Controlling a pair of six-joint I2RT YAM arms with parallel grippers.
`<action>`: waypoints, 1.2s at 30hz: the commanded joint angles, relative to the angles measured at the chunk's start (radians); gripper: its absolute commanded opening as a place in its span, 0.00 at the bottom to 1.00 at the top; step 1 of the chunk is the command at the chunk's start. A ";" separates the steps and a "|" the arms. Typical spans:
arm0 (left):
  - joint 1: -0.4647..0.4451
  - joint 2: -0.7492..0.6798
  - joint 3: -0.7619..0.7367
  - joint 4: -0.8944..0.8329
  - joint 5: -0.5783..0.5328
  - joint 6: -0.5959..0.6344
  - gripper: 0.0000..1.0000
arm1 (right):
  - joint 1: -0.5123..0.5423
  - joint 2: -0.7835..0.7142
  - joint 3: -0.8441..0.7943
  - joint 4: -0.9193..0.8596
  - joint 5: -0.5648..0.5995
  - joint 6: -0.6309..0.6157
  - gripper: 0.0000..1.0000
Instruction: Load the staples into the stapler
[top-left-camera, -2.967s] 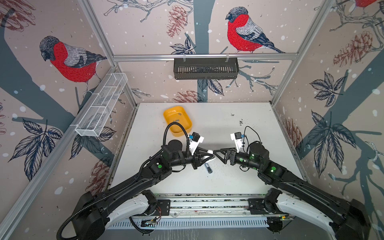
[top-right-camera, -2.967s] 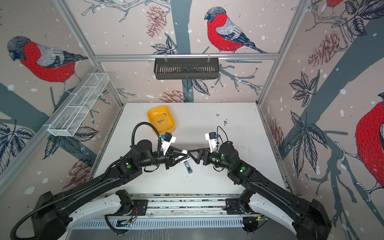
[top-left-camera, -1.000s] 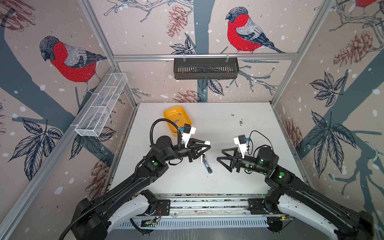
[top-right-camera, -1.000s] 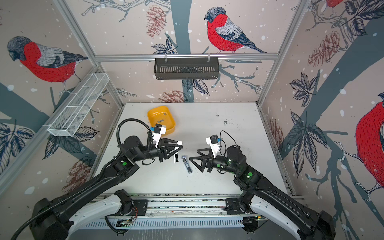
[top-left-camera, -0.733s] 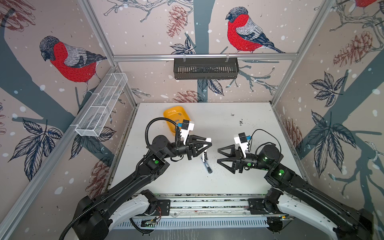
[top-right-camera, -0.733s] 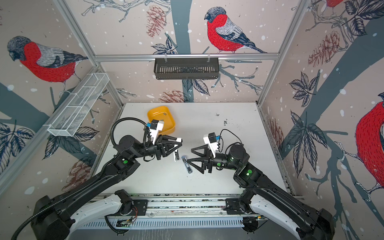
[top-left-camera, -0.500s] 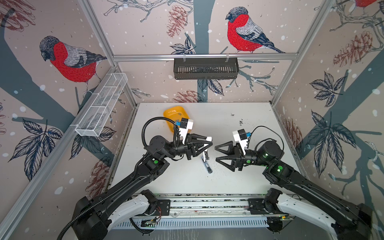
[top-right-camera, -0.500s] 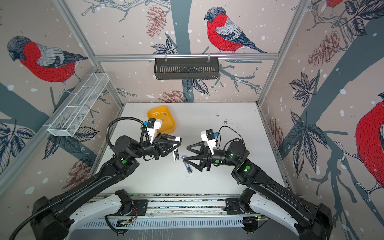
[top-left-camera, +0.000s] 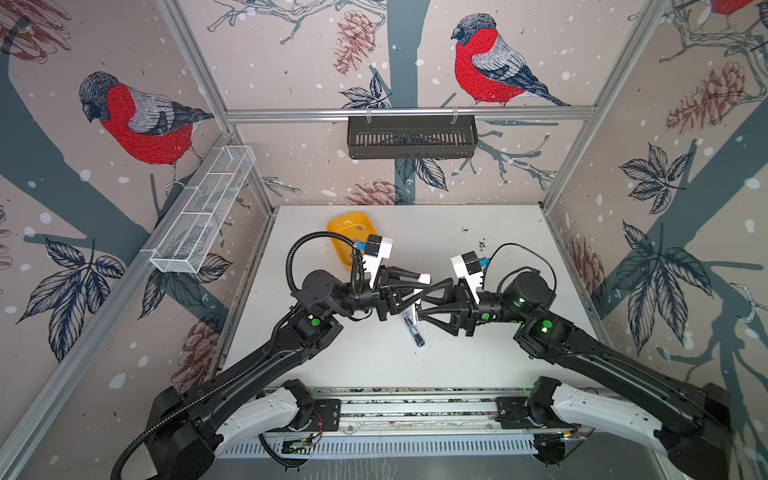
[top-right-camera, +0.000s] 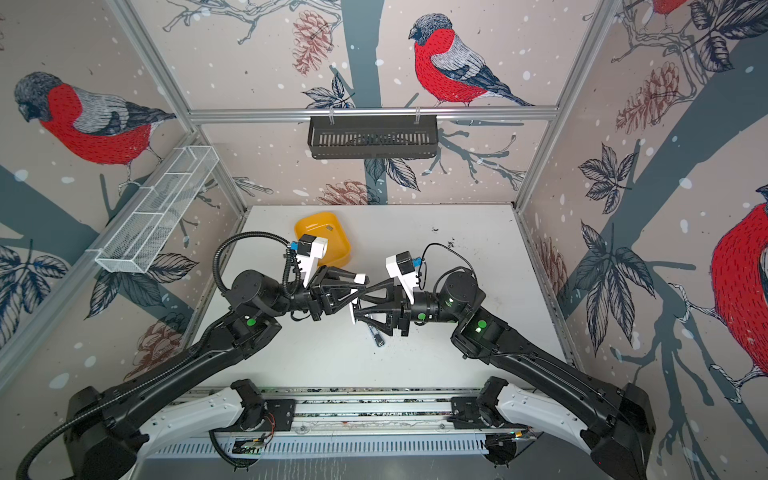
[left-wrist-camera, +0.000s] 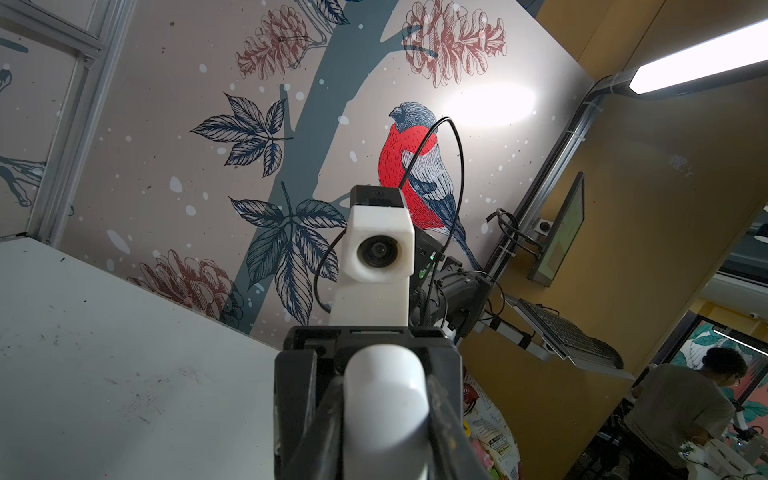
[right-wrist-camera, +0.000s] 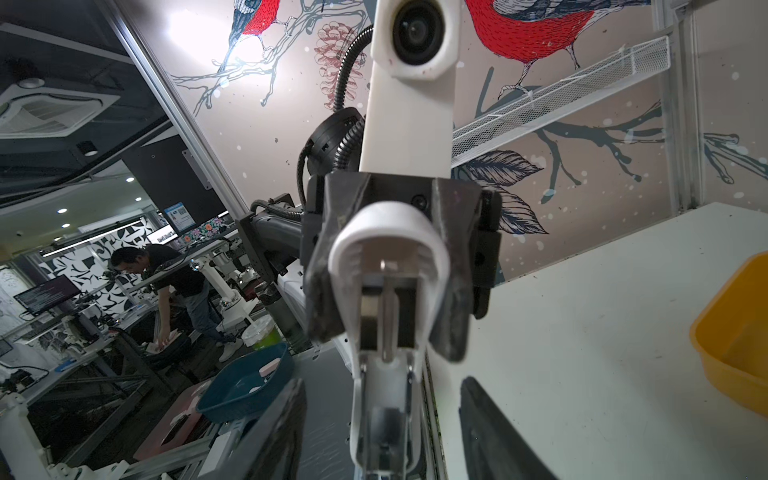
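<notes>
Our left tool (left-wrist-camera: 384, 415) grips the white stapler (right-wrist-camera: 388, 249) in the air, its long axis hanging down to our right tool (right-wrist-camera: 386, 436), whose jaws stand open around its free end. The staples (top-left-camera: 358, 227) lie far-left in the yellow tray (top-left-camera: 343, 245), nearer the left arm.

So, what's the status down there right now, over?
Left fingers clamped on white stapler, hinged open. Right fingers open, either side of its lower arm. Staples lie in yellow tray, untouched. Small dark item on table below.
</notes>
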 joint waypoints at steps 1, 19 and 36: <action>-0.003 0.004 0.007 0.066 -0.003 0.005 0.00 | 0.008 0.017 0.018 0.048 -0.024 -0.009 0.53; -0.010 0.006 0.002 0.052 -0.002 0.021 0.03 | 0.014 0.041 0.019 0.022 0.025 -0.020 0.14; 0.001 -0.108 0.061 -0.613 -0.456 0.299 0.99 | -0.026 0.015 0.010 -0.426 0.461 -0.134 0.13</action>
